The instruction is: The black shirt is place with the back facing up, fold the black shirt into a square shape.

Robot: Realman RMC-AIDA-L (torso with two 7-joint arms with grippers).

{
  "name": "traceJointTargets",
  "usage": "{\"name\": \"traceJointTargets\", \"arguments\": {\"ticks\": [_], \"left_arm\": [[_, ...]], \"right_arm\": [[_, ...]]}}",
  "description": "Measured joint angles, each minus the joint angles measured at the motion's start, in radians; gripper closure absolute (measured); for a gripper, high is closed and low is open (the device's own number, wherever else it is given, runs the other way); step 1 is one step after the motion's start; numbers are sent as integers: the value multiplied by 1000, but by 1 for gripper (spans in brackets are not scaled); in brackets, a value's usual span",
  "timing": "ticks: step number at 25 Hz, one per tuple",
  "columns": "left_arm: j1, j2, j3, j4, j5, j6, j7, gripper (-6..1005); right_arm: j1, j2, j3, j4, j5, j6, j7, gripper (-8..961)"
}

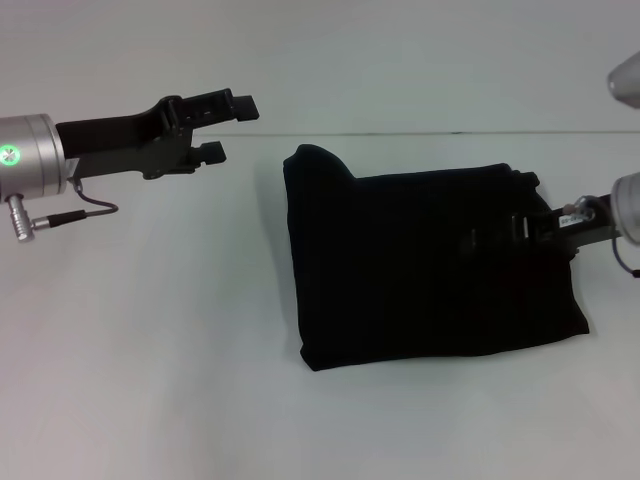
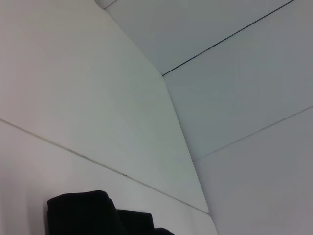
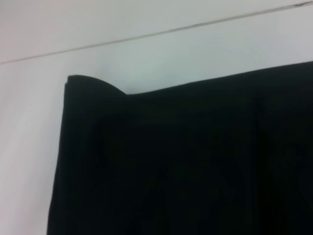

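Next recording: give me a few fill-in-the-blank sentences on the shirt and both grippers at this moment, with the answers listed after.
1. The black shirt lies on the table folded into a roughly ____ shape.
2. The left gripper is in the air beside the shirt with its fingers ____.
3. The right gripper is over the shirt's ____ edge.
4. No ____ lettering shows on the shirt.

Missing words: rectangular; open; right; white

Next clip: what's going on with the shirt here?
A plain black soft-cloth shirt lies on the white table, already folded into a compact, roughly rectangular bundle with one corner poking up at the far left. The right claw sits low over the bundle's right part. The left claw hovers open above bare table, left of the shirt and clear of it.
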Motion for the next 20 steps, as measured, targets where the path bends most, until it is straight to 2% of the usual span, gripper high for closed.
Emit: {"name": "traceJointTargets", "arguments": {"ticks": [5,8,9,12,20], "left_arm": [[0,0,-1,0,0,-3,5,51],[0,0,-1,0,0,-4,7,50],[0,0,-1,-1,0,-6,8,50],[0,0,-1,-2,0,-17,9,50],[-1,2,-1,-12,-1,-25,12,50]], "right_arm": [[2,18,-10,18,-3,64,-4,196],[2,34,-13,19,-1,88,-19,196],[2,46,-13,19,0,100,-29,196],[6,56,-13,19,1,105,-40,196],[5,59,-20,36,-3,122,-36,197]]}}
